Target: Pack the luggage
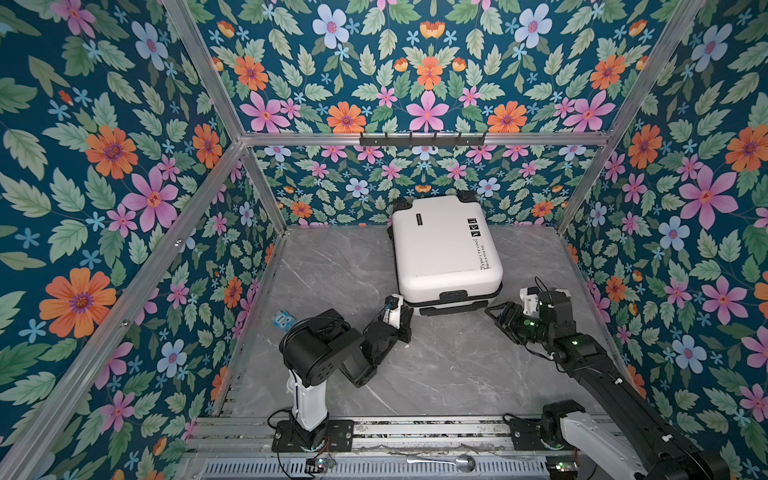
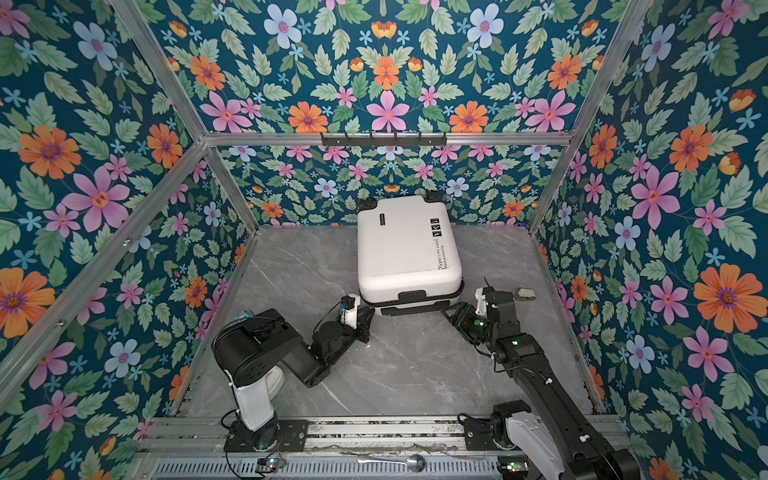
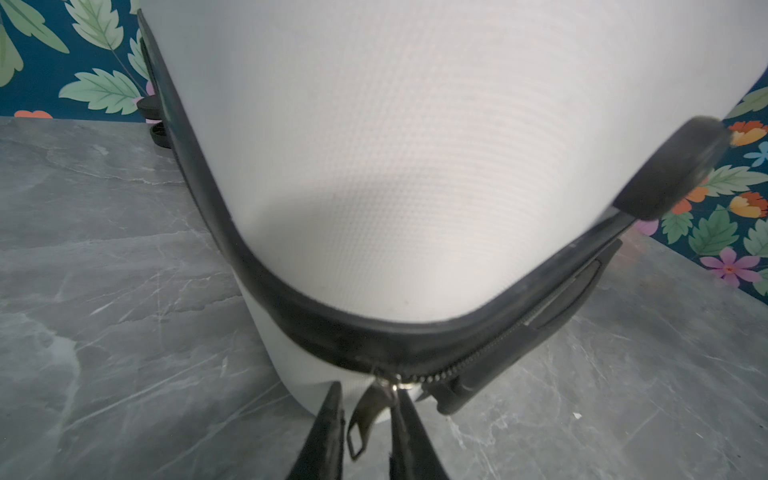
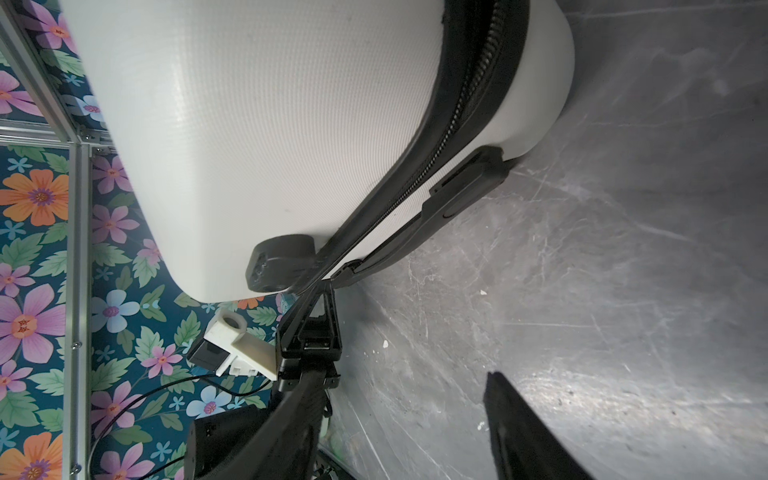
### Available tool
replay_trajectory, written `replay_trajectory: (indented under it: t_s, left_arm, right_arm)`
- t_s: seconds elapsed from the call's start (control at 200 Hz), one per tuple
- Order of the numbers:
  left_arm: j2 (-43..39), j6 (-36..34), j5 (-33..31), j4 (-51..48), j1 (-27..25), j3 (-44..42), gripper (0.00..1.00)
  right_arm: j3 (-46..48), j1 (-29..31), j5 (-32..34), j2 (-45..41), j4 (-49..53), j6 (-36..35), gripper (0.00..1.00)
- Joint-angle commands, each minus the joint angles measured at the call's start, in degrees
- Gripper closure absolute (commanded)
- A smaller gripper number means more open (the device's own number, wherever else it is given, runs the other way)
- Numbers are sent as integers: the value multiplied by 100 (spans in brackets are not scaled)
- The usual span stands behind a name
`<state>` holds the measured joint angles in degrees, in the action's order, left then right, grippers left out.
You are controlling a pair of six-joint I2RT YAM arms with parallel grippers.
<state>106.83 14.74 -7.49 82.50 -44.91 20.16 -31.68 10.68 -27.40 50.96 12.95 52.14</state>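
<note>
The luggage lies closed and flat at the back middle of the grey table, white shell up, with its black handle on the near side. My left gripper is at its near left corner. In the left wrist view the metal zipper pull hangs between the narrowly open fingers of that gripper; a gap shows on one side of it. My right gripper stands part open just off the near right corner, with nothing between its fingers.
A small blue object lies by the left wall behind the left arm. A small grey piece sits on the table right of the right arm. A spoon rests on the front rail. A hook rack hangs on the back wall.
</note>
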Motion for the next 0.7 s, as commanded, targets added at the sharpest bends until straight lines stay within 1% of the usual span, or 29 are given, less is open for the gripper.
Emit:
replay_trajectory:
  t_s: [0.0,0.135,0.2,0.31,0.345,0.4,0.535,0.58,0.695]
  left_arm:
    - [32,-7,-131,126,6,66,83]
    - [23,-37,-146,110,0,114,92]
    - [-21,-78,-105,111,-5,102,100]
    - [-162,-151,-40,17,-9,22,100]
    - [-215,-156,-24,12,-2,-30,100]
    - [-303,-171,18,27,-3,-118,100]
    - [-564,-158,278,-71,-1,-335,100]
    - [-669,-126,391,-193,-2,-365,100]
    - [-924,-4,734,-646,-2,-355,100]
  right_arm:
    - [2,4,-37,-20,4,-55,37]
    - [21,0,-29,-42,7,-42,37]
    - [21,-2,8,-50,36,-54,37]
    - [-43,-43,72,-36,129,-142,35]
    - [-78,-107,70,-18,169,-184,32]
    - [-134,-254,36,-5,231,-251,22]
    - [-245,-865,-196,-4,252,-393,3]
    - [-304,-1075,-266,32,218,-443,1]
    - [-511,-1443,-462,309,-72,-537,1]
